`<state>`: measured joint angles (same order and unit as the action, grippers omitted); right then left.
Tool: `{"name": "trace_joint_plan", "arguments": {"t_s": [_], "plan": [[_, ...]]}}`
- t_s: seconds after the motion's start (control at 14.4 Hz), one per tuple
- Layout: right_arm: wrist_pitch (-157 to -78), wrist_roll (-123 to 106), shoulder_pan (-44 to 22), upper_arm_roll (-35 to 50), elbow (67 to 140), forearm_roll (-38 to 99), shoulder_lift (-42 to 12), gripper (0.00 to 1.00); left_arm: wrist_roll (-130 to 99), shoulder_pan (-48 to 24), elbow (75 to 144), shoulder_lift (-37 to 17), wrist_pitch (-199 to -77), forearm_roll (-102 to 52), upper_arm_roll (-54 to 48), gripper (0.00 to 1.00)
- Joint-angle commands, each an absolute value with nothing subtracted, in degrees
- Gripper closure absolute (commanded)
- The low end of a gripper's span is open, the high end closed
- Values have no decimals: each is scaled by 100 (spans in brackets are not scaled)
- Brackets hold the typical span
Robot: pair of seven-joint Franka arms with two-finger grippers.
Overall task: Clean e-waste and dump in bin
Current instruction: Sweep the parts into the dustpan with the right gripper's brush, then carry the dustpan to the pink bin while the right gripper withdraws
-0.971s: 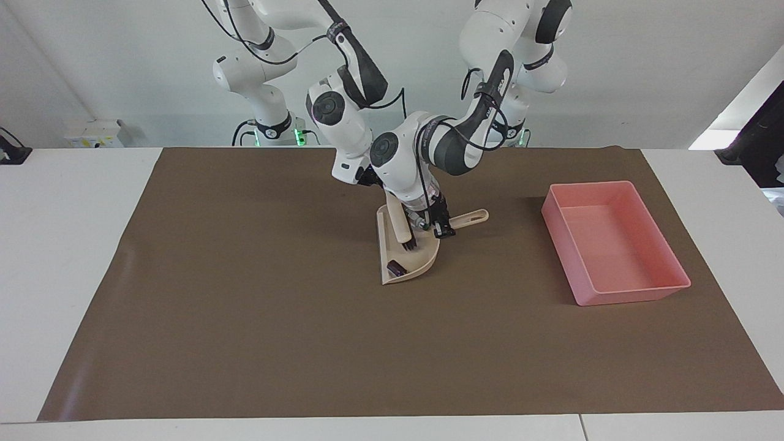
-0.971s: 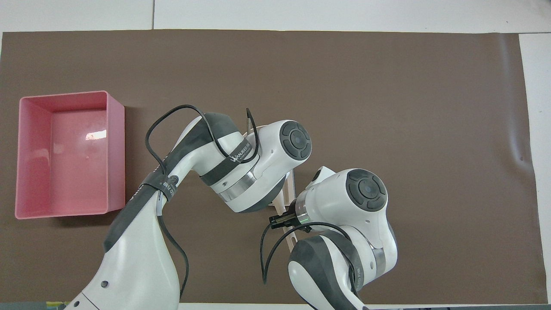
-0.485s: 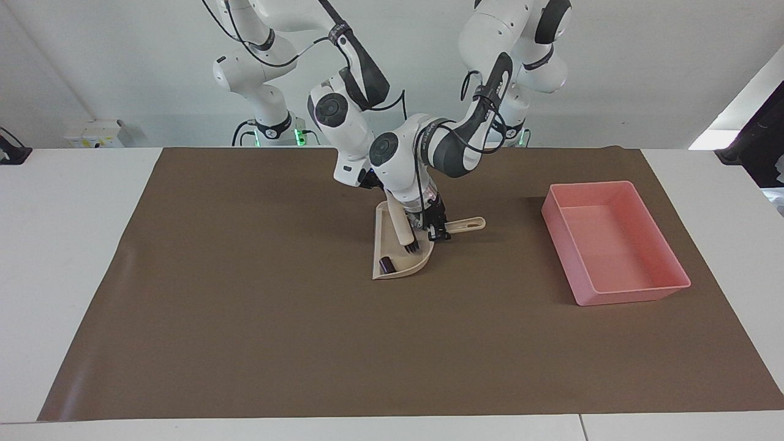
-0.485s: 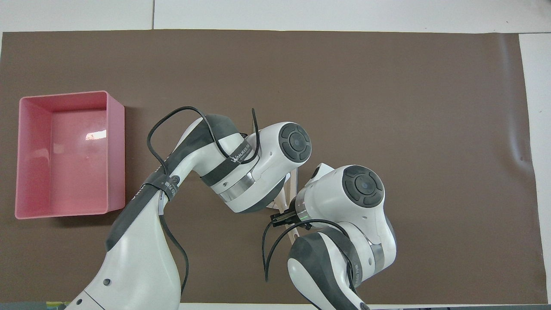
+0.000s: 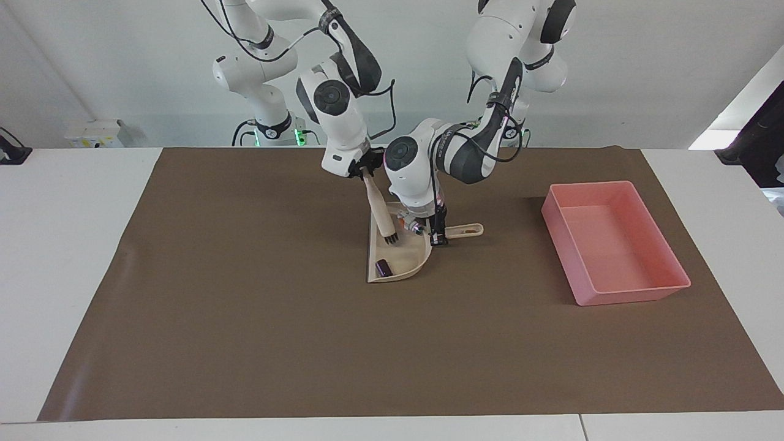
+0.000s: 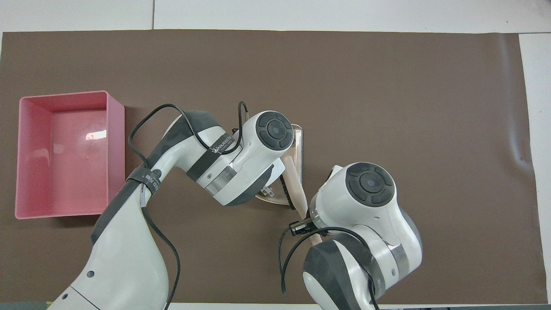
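One black block (image 5: pixel 383 267) in dustpan (image 5: pixel 411 264); both end effectors (image 5: pixel 438 237) (image 5: pixel 361 169) clamped.

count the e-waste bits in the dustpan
2. The black block lies near the dustpan lip; the white part sits at its handle end, under the left pincer. The arms may hide more.

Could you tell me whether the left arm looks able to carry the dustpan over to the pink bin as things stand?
Probably yes: the left claw grips the dustpan at its handle, and bare mat lies between it and the bin. The brush in the right claw still dips into the pan.
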<state>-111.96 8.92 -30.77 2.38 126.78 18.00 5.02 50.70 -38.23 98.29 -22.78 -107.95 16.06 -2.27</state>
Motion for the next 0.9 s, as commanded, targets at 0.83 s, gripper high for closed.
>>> {"name": "trace_joint_plan", "arguments": {"t_s": [0.83], "plan": [[-11020,18,174,255,12744,-606,1074,100,7450,-2059,10784,-291,-10952,634,-202,100]]}}
